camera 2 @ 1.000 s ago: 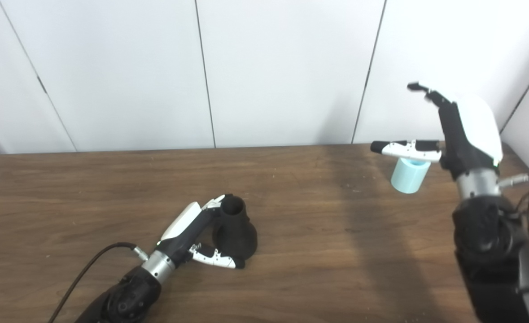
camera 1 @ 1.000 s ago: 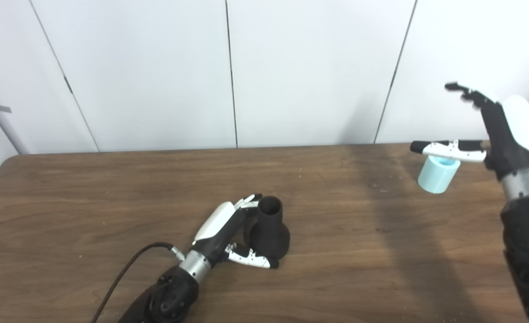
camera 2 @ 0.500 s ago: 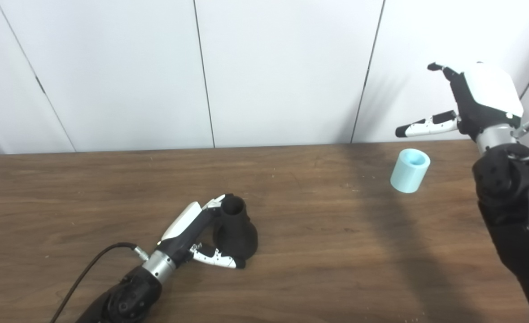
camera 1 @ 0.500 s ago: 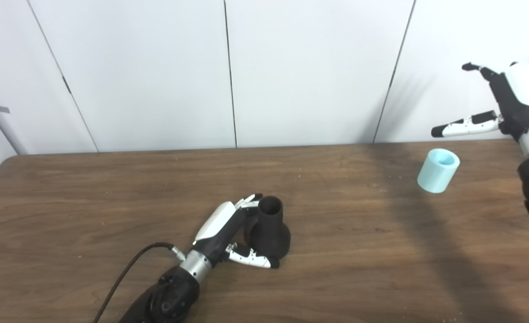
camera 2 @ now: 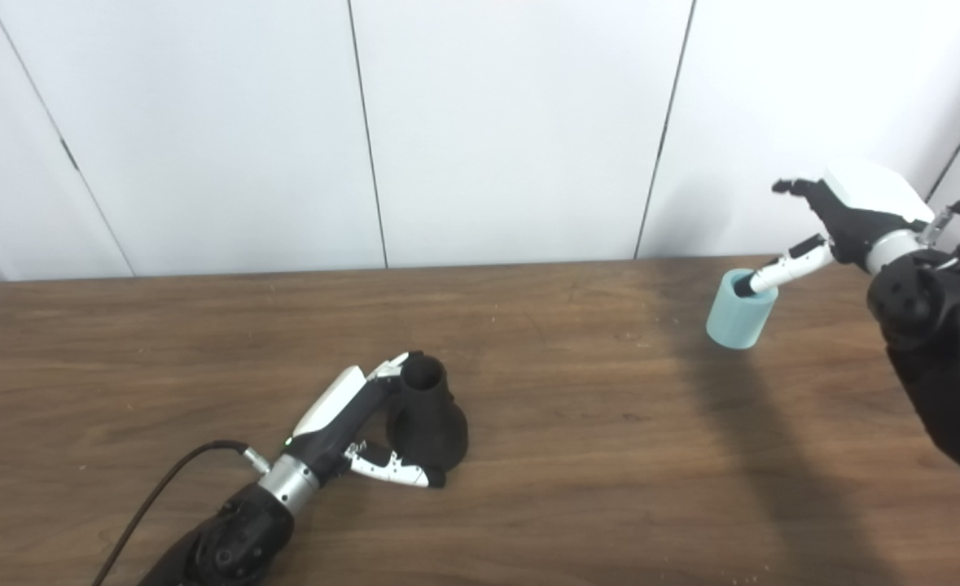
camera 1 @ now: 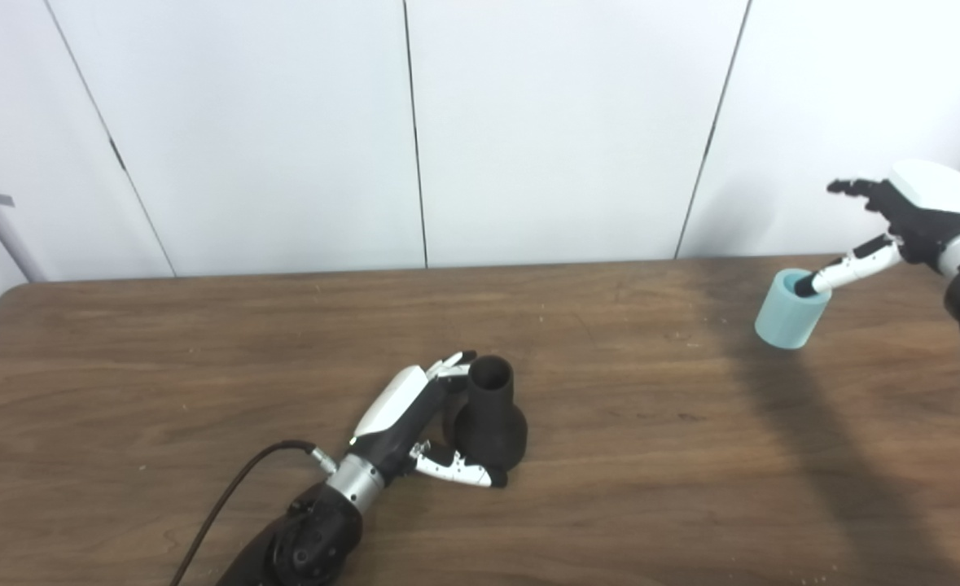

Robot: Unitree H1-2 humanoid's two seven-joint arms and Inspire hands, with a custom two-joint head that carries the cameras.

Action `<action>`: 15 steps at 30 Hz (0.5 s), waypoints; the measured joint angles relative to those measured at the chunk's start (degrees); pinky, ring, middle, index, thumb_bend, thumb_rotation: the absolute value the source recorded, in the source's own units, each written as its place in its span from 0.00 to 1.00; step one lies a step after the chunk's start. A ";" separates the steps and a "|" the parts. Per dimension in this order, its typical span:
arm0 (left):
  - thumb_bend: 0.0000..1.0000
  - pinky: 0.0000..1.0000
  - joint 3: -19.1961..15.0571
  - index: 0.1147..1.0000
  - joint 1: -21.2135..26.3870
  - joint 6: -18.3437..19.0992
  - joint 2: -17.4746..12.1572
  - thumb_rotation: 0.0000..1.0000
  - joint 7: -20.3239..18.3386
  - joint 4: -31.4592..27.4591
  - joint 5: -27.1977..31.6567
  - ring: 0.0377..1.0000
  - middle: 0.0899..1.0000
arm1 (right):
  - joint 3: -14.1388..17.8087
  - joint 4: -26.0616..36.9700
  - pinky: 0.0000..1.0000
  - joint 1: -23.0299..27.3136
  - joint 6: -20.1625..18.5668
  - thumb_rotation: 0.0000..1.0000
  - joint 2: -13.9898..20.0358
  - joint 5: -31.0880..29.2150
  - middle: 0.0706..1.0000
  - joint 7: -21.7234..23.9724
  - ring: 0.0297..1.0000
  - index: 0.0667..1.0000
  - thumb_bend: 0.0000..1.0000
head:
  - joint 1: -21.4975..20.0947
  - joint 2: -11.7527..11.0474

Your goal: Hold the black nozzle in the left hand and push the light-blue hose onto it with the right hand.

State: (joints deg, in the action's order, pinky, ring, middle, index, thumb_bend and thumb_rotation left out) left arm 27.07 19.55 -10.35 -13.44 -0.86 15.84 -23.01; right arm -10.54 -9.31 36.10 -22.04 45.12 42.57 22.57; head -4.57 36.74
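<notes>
Left eye view: a brown table [camera 1: 162, 350] fills the lower frame under a white wall. Near the centre, toward 6 o'clock, the black nozzle [camera 1: 489, 423] stands upright on its wide base, open neck up. The left hand [camera 1: 414, 423] is wrapped around it from the 9 o'clock side, fingers behind the neck and thumb along the base, so it looks held. At 3 o'clock, well apart from the nozzle, the light-blue hose [camera 1: 791, 299], a short tube, stands tilted with its open end up. The right hand [camera 1: 895, 224] is spread wide above it, at the hose's 2 o'clock, holding nothing; its thumb tip dips into the hose mouth.

Right eye view: the same layout. The hose [camera 2: 740, 309] lies down and to the left of the right hand [camera 2: 842, 220], whose remaining fingers reach out past the rim toward 10 o'clock. The nozzle [camera 2: 424, 427] sits in the left hand [camera 2: 349, 423]. The right hand is by far the nearer to the hose, and probably must close its fingers down around the tube's wall.
</notes>
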 measured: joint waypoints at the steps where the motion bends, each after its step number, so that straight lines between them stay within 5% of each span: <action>1: 0.50 1.00 0.00 0.42 0.00 0.00 0.00 0.08 -0.01 0.00 0.00 0.97 0.80 | -0.84 -0.60 0.73 0.44 0.14 0.46 0.02 0.24 0.88 0.32 0.86 0.86 1.00 | 0.00 0.00; 5: 0.50 1.00 0.00 0.42 0.03 -0.01 0.06 0.08 -0.07 0.00 0.00 0.97 0.80 | -3.17 -2.59 0.73 1.64 1.03 0.51 -0.10 0.76 0.89 2.13 0.87 0.87 1.00 | 0.09 0.09; 15: 0.50 1.00 0.00 0.42 0.03 0.00 0.07 0.08 -0.07 -0.03 0.00 0.97 0.80 | -2.97 -11.37 0.67 5.10 -0.54 0.52 -1.95 -2.47 0.88 6.25 0.81 0.86 1.00 | 0.18 0.18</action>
State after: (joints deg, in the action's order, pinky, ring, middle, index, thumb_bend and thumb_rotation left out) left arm 27.07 19.58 -10.36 -13.36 -0.93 15.81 -23.01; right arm -13.51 -20.68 41.20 -22.58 43.17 40.10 28.82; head -4.39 36.91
